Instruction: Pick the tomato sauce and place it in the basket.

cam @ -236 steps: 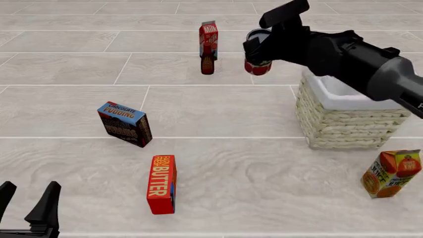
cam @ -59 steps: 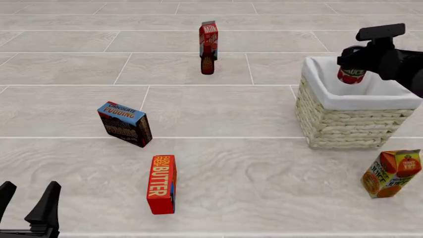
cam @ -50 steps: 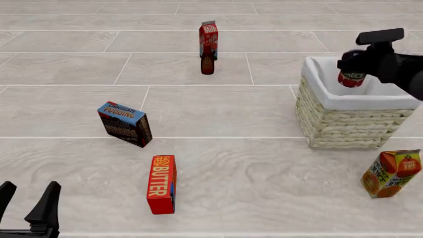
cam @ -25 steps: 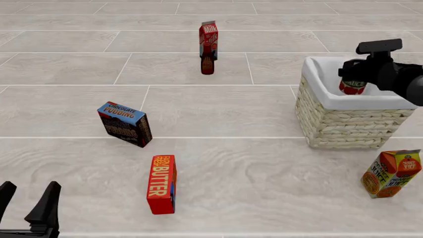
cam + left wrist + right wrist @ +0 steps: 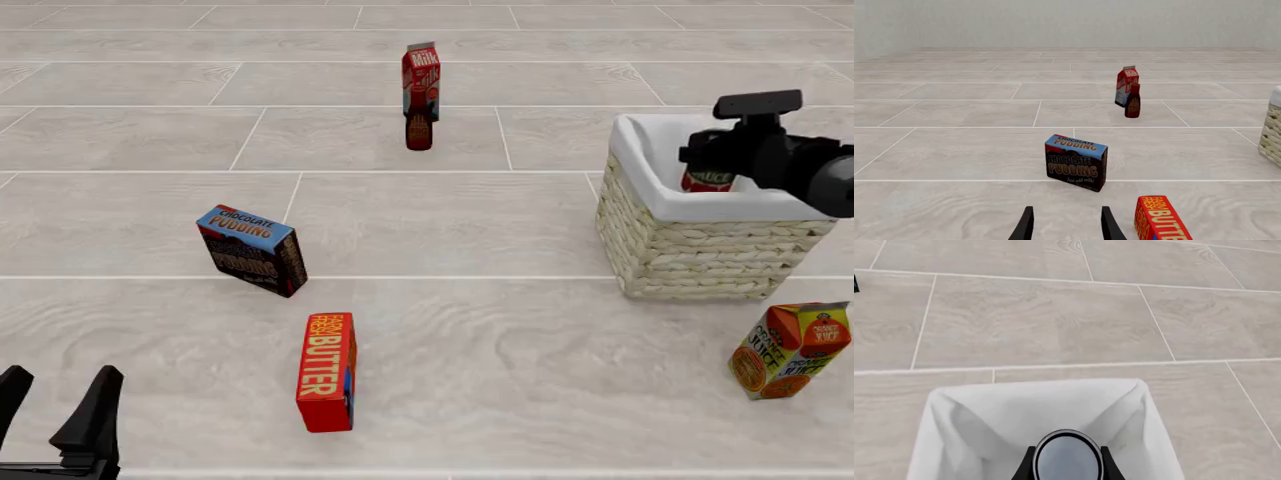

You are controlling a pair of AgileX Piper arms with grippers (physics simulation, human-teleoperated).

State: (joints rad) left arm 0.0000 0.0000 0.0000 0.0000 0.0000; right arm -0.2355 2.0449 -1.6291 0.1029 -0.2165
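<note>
The tomato sauce (image 5: 706, 182), a short red can with a green band, is held high inside the basket (image 5: 694, 245), partly hidden by the white cloth rim. My right gripper (image 5: 711, 163) is shut on it from above. In the right wrist view the can's grey top (image 5: 1067, 460) fills the gap between the fingers (image 5: 1027, 466), with the basket's white lining (image 5: 981, 415) around it. My left gripper (image 5: 54, 415) stands open and holds nothing at the near left edge; in its wrist view the left gripper (image 5: 1066, 229) has only floor between its fingers.
A chocolate pudding box (image 5: 252, 250) stands left of centre and a red butter box (image 5: 327, 371) lies nearer. A milk carton (image 5: 422, 70) and a dark bottle (image 5: 419, 130) stand at the back. An orange juice carton (image 5: 790, 350) leans in front of the basket.
The right gripper has carried the can from the back over to the basket and lowered it inside; in the last second it sank further below the rim. The left arm has not moved.
</note>
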